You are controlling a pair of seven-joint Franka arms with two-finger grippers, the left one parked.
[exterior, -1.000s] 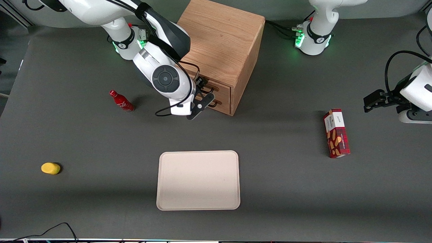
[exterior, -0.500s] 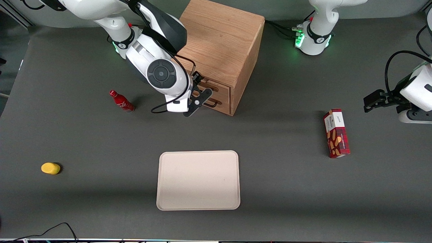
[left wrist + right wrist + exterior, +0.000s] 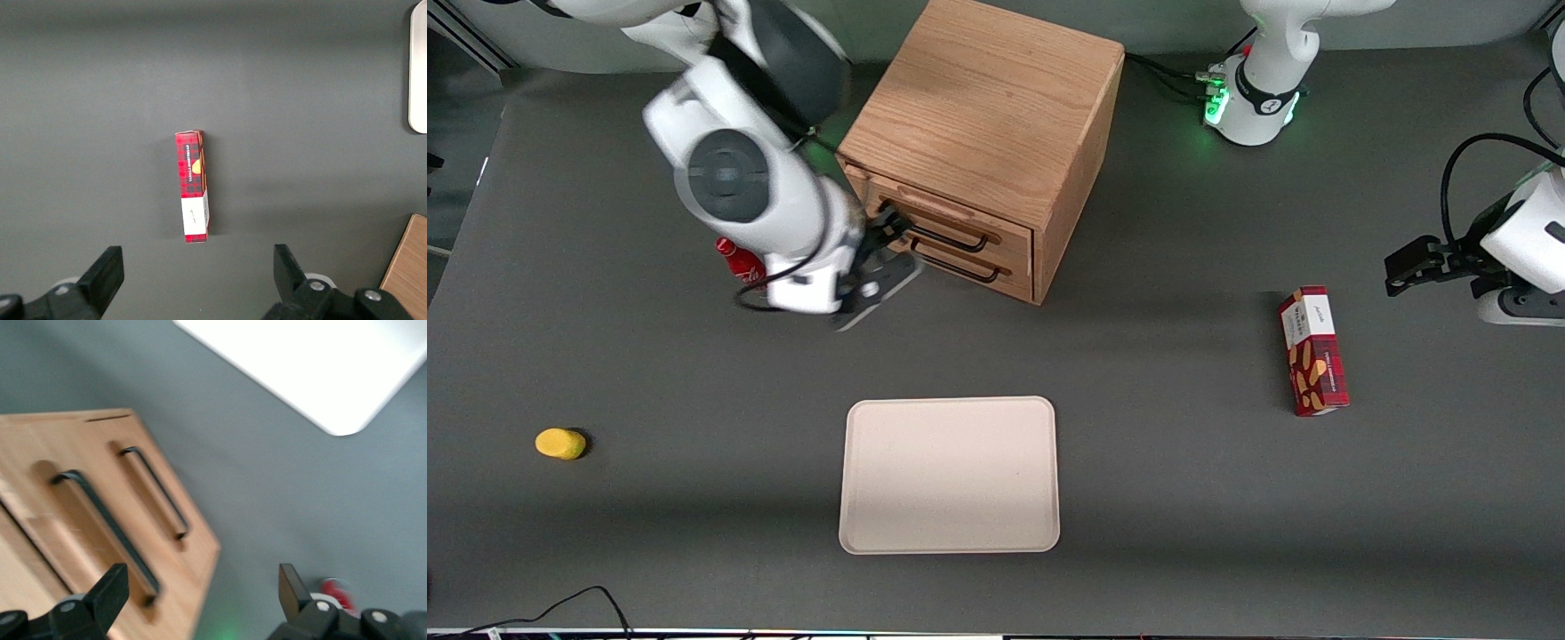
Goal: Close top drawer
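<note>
The top drawer (image 3: 947,220) sat in a light-oak cabinet (image 3: 996,116), a shallow wooden front with a thin black bar handle (image 3: 947,236), directly above a twin lower drawer (image 3: 960,267) with the same kind of handle. Its front looked level with the cabinet face in the front view, with only a thin dark seam along its upper edge; in the right wrist view the top drawer (image 3: 73,527), though not its long handle, was partly cut off, so the whole front could not be followed there. The end effector (image 3: 876,289) hung well above the tabletop (image 3: 1183,462), close in front of the drawers and a little toward the working arm's end, touching neither handle. Its two fingers (image 3: 110,590) stood spread apart with nothing between them. A small red bottle (image 3: 740,263) stood beside the end effector, partly hidden by the arm's white wrist in the front view and only a red blur in the wrist view. A pale tray (image 3: 950,474) lay nearer the front camera than the end effector. A yellow object (image 3: 560,443), too small to identify, lay well apart from it, and a red snack box (image 3: 1313,363) lay toward the parked arm's end.
</note>
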